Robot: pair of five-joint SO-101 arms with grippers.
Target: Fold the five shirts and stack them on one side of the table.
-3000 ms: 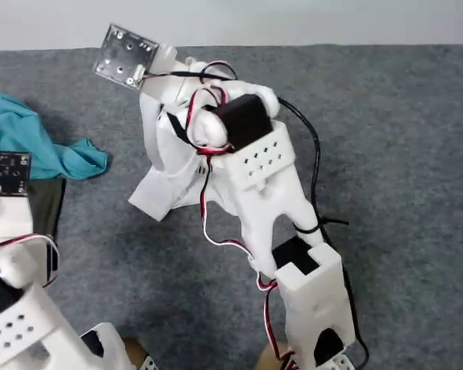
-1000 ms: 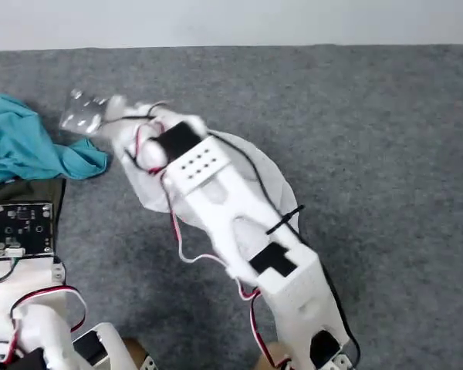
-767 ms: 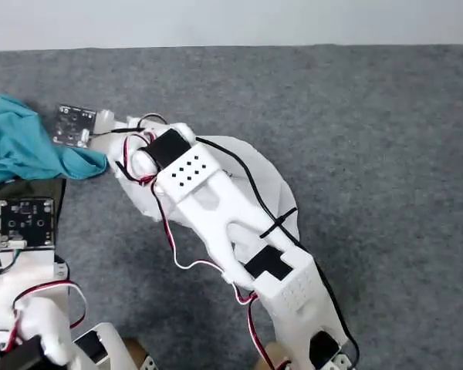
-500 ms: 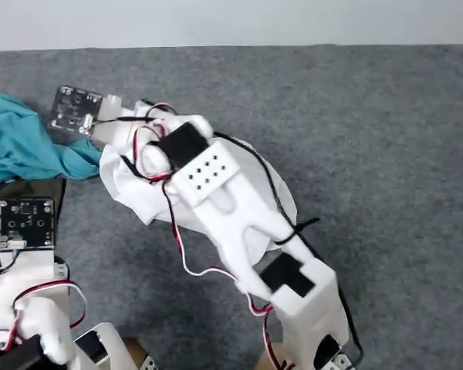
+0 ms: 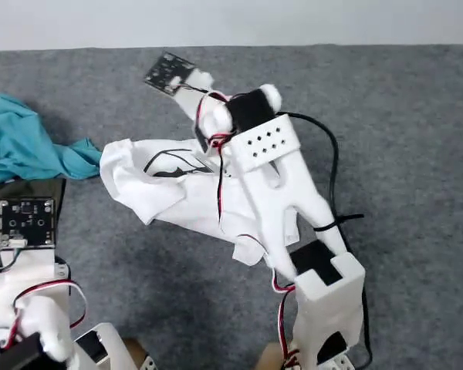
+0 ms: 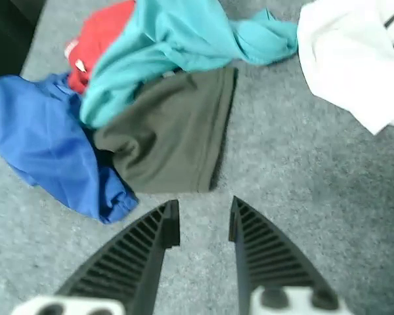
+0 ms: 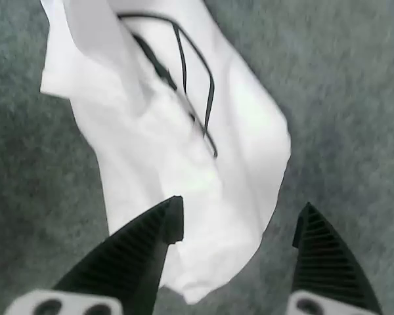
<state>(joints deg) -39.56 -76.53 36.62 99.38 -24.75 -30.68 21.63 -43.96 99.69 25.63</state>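
A grey, felt-like table (image 5: 401, 154) runs up to a pale wall at the far edge, and the two white arms stand at the near side. The white shirt (image 5: 166, 189) lies crumpled and unfolded around the middle of the table, with thin black lines across its upper face and one corner bunched up toward the heap of other shirts. The right arm (image 5: 282, 181) stretches out above it, and the right gripper (image 7: 240, 226) hangs over the cloth with its fingers spread wide and nothing held between them. Off to the left side sits the heap. The teal shirt (image 6: 177, 46) is draped on top, covering part of the red shirt (image 6: 98, 33) and overlapping the edge of the dark olive shirt (image 6: 171, 138). The blue shirt (image 6: 46, 144) lies bunched against the olive one. None of them is folded. The left arm (image 5: 23, 262) stands at the near left corner, and the left gripper (image 6: 200, 223) is over bare table just short of the olive shirt, its fingers a little apart and empty.
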